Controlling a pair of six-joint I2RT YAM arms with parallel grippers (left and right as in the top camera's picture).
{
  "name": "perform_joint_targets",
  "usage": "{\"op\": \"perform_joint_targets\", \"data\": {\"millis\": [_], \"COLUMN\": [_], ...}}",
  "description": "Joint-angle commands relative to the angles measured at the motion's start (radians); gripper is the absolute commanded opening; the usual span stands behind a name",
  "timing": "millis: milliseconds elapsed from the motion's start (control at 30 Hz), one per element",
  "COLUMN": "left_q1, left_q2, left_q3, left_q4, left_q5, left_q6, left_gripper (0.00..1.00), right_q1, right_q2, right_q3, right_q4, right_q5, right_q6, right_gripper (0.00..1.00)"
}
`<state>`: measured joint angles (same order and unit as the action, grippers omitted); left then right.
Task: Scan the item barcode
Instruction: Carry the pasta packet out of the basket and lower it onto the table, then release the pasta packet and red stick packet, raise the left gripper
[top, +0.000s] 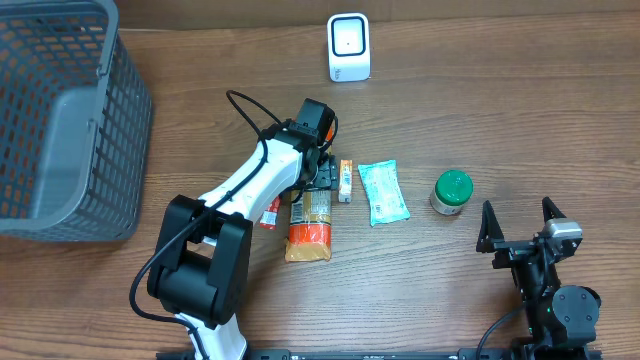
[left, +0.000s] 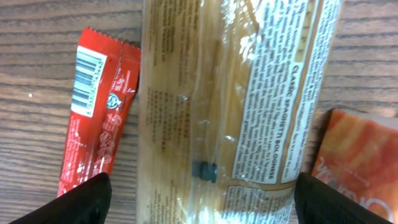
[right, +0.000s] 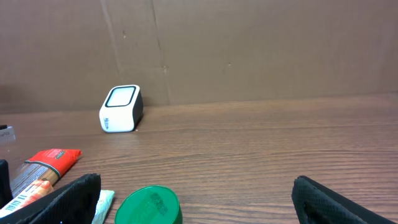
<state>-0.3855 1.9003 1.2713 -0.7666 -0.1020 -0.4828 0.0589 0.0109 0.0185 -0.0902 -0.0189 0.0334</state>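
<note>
Overhead we see the grey basket (top: 60, 120) at the table's (top: 500, 120) left edge, the left hand (top: 320, 178) over the spaghetti packet (top: 309, 235). Left wrist: its fingers (left: 87, 199) stand apart astride the packet. Right wrist: right hand (right: 196, 193) spread, open table towards the scanner (right: 121, 109)

Spaghetti pack (left: 205, 93), both ends beyond the frame (small print blurry)
</note>
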Motion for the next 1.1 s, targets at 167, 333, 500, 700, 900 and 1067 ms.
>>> {"op": "perform_joint_targets", "data": {"millis": [167, 333, 500, 700, 900, 1067], "left_q1": [0.032, 0.068, 0.148, 0.284, 0.410, 0.473], "left_q2": [-0.018, -0.018, -0.018, -0.018, -0.017, -0.017], "left_q3": [0.153, 0.278, 0.313, 0.312, 0.308, 0.274], "left_q4": [-0.124, -0.228, -0.283, -0.340, -0.385, -0.373], "left_q5": [0.002, 0.008, 0.010, 0.010, 0.000, -0.014], "left_q6": [0.035, 0.057, 0.057, 0.072, 0.095, 0.103], "left_gripper": [0.81, 0.86, 0.90, 0.99, 1.00, 1.00], "right_q1": [-0.004, -0.004, -0.004, -0.004, -0.004, -0.004], "right_q2": [-0.008, -0.008, -0.008, -0.008, -0.008, -0.008], "right_q3": [-0.011, -0.011, -0.011, -0.011, -0.011, -0.011], "right_q4": [0.006, 0.006, 0.006, 0.006, 0.006, 0.006], "right_q5": [0.002, 0.002, 0.002, 0.002, 0.002, 0.002], "right_q6": [-0.001, -0.001, -0.001, -0.001, -0.001, -0.001], "right_gripper": [1.00, 1.00, 1.00, 1.00, 1.00, 1.00]}}
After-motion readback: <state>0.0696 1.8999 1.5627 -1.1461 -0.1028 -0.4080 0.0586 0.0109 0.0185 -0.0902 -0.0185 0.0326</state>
